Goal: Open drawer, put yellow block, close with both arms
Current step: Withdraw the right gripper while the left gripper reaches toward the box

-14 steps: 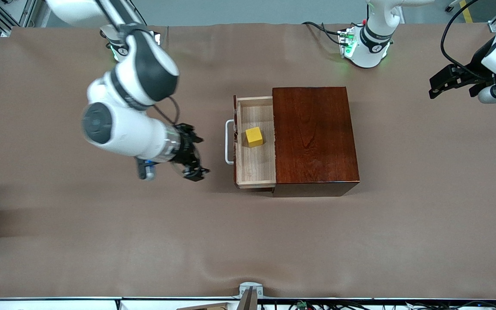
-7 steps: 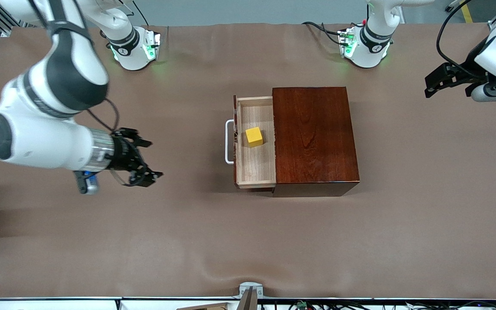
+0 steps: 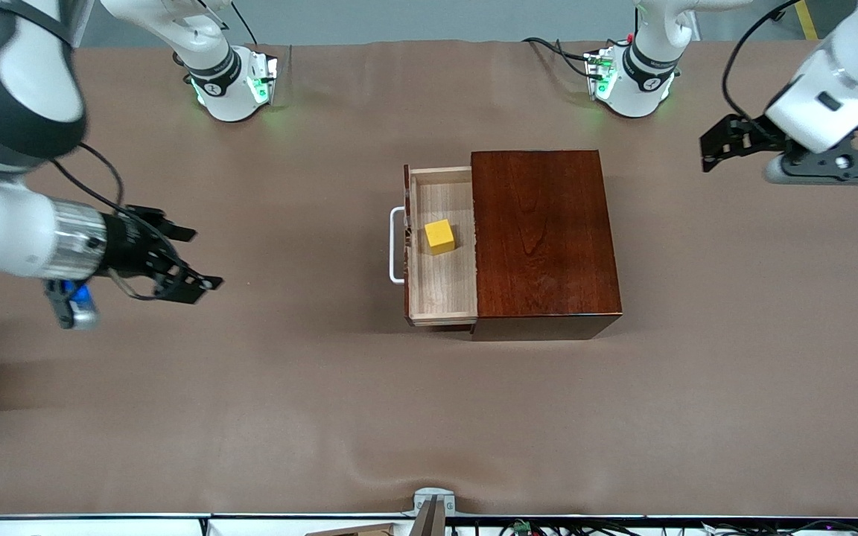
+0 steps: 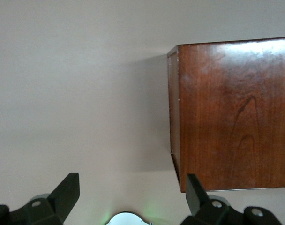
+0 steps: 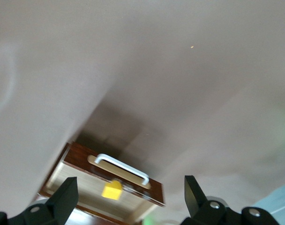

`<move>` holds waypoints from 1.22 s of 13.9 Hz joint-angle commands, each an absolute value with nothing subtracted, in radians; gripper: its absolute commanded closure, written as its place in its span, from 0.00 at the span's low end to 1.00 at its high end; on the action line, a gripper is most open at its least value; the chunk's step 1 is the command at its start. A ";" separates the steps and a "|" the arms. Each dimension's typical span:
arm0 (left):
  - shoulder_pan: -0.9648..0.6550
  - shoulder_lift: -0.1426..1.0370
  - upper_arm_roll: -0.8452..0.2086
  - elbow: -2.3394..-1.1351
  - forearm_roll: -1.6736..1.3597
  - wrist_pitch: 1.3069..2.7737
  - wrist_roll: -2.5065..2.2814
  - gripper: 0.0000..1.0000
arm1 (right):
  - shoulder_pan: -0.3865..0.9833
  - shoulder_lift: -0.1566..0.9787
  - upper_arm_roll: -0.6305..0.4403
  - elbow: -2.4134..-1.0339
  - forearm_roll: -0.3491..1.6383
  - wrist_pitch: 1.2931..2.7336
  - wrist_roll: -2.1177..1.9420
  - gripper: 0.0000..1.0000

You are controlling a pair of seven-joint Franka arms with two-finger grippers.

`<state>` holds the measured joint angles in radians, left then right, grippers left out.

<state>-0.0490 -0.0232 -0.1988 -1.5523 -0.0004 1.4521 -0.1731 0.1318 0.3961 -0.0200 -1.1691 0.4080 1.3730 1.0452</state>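
now the yellow block (image 3: 439, 237) lies in the open drawer (image 3: 442, 246), so only closing remains: the right gripper (image 3: 176, 262) and left gripper (image 3: 727, 141), both open and empty above the tabletop (image 3: 429, 417), should come to push its front and brace the cabinet's back, respectively.

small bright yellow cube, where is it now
The small bright yellow cube sits in the open pale-wood drawer tray, just inside the white bar handle.

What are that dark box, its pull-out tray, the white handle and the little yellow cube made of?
The box looks like glossy reddish wood with visible grain. The drawer tray seems pale unfinished wood, lightly grained. Its handle is a smooth white bar, metal or plastic; I cannot tell which. The yellow block is matte and evenly coloured, perhaps painted wood or plastic.
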 commanded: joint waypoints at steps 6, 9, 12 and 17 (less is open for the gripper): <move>-0.068 0.029 -0.273 -1.493 0.005 1.459 -0.301 0.00 | 0.038 0.258 0.031 -1.193 0.276 1.232 0.690 0.00; -0.072 0.049 -0.276 -1.424 -0.003 1.459 -0.299 0.00 | 0.009 0.201 0.046 -1.216 0.197 1.218 0.519 0.00; -0.110 0.090 -0.276 -1.382 -0.023 1.459 -0.333 0.00 | -0.003 0.129 0.037 -1.279 0.121 1.173 0.261 0.00; -0.271 0.214 -0.272 -1.281 -0.015 1.483 -0.558 0.00 | -0.006 0.040 0.055 -1.348 0.031 1.279 0.128 0.00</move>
<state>-0.2123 0.1453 -0.2757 -1.3618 -0.0108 1.4792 -0.4748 0.0016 0.1051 0.0243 -1.2785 0.0943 1.2257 0.2034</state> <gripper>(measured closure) 0.000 0.000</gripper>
